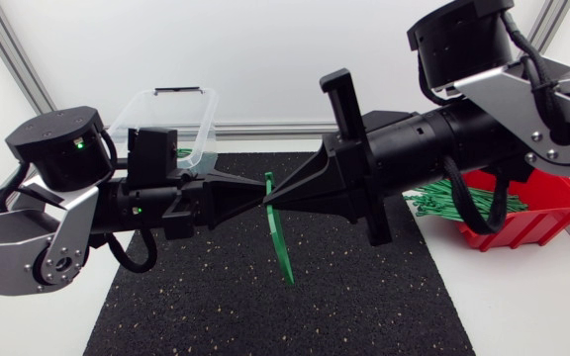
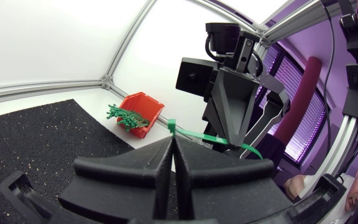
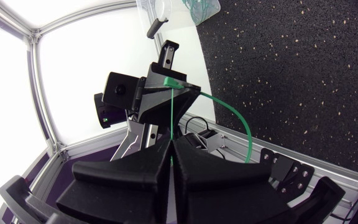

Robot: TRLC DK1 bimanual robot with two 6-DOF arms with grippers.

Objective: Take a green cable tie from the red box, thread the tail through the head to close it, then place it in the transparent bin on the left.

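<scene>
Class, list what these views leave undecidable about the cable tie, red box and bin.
Whether the cable tie has its tail through its head: head view, left gripper and right gripper cover it; wrist views, grippers hide part of it.
Ties in the red box: head view, right arm overlaps it.
Contents of the transparent bin: head view, left arm covers part.

Noted a black, light-flecked mat (image 1: 216,316) lying flat across the middle of a white table (image 1: 522,316), mat's near edge cut off.

A black speckled mat (image 1: 216,307) lies on the white table (image 1: 522,307), with white panels (image 1: 265,49) behind it.
</scene>
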